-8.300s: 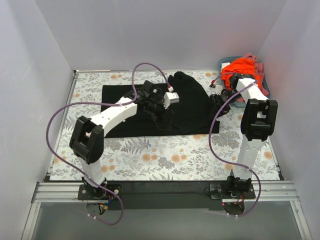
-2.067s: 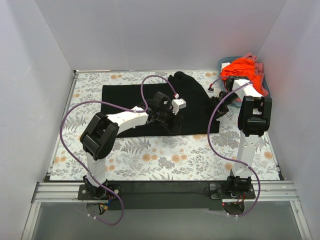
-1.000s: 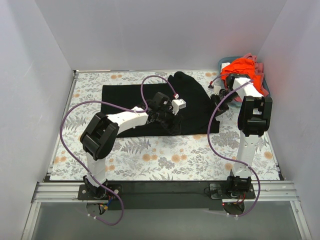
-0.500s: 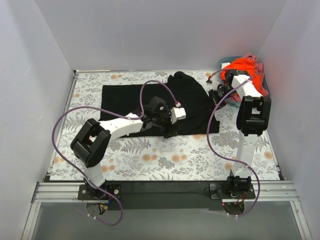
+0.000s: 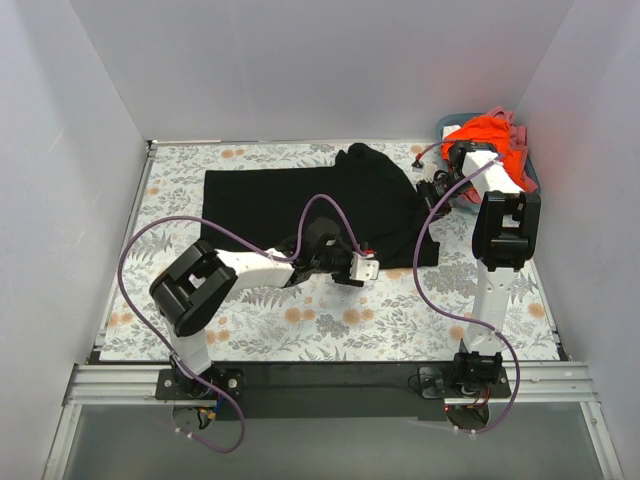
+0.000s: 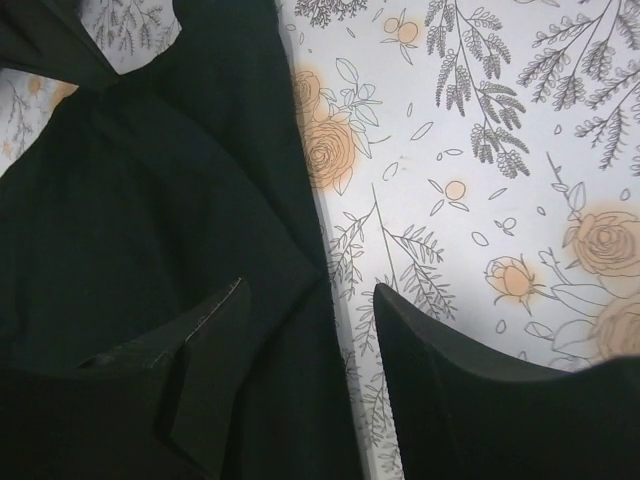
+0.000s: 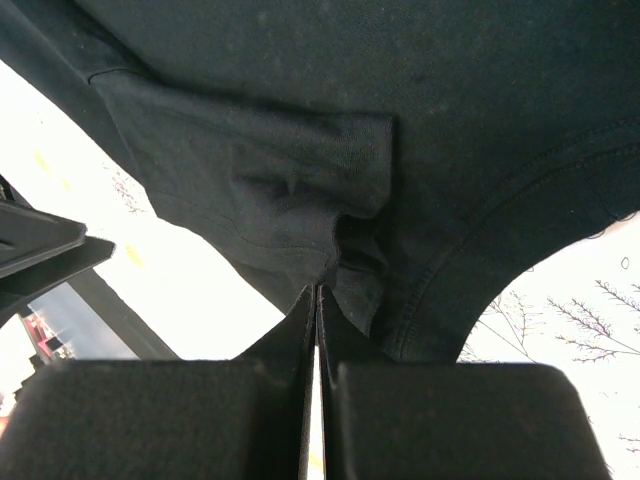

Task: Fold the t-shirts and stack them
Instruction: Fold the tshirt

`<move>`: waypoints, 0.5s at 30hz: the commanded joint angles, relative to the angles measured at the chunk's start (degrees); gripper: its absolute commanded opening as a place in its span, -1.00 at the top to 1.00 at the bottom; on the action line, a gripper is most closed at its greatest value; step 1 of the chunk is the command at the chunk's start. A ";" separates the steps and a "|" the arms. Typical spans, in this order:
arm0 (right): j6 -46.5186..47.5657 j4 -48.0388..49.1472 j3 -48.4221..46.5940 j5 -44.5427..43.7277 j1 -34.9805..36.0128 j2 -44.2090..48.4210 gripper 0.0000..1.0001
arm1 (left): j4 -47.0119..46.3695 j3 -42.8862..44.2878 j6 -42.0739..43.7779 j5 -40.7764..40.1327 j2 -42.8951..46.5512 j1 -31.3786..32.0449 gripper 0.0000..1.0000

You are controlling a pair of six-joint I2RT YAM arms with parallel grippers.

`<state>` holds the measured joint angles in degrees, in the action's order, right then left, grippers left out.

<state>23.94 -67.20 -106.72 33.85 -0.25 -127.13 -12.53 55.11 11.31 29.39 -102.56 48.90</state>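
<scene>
A large black t-shirt (image 5: 270, 200) lies spread across the far half of the floral table, its right part bunched up. My left gripper (image 5: 345, 274) is low at the shirt's near hem. In the left wrist view it (image 6: 310, 292) is open: one finger over the black t-shirt (image 6: 130, 200), the other over bare table, the hem edge between them. My right gripper (image 5: 432, 187) is at the shirt's right edge, and its jaws (image 7: 318, 288) are shut on a pinched fold of the black t-shirt (image 7: 350, 80). An orange-red shirt (image 5: 488, 138) is heaped at the far right.
The orange-red shirt and some pink cloth (image 5: 512, 120) fill a teal basket (image 5: 531, 178) in the far right corner, just behind the right arm. Purple cables loop over both arms. The floral table cover (image 5: 300, 320) runs to white walls on three sides.
My left gripper has come off the middle of the black shirt toward the near hem and its jaws have narrowed a little. The right gripper has closed on the cloth, shifting slightly farther back.
</scene>
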 commanded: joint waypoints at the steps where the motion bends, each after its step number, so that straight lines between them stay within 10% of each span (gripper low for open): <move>1: -0.30 -0.92 -1.39 1.05 0.16 -0.13 0.97 | -4.87 1.40 4.77 1.90 -1.93 0.14 -0.02; 15: 0.14 -1.00 -0.69 1.22 0.16 -0.40 0.97 | -8.73 3.86 7.15 0.68 -8.26 0.14 0.24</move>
<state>23.97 -67.22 -106.72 33.85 -0.25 -127.13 -18.44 56.62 17.65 30.20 -110.83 48.88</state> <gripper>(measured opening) 0.020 0.388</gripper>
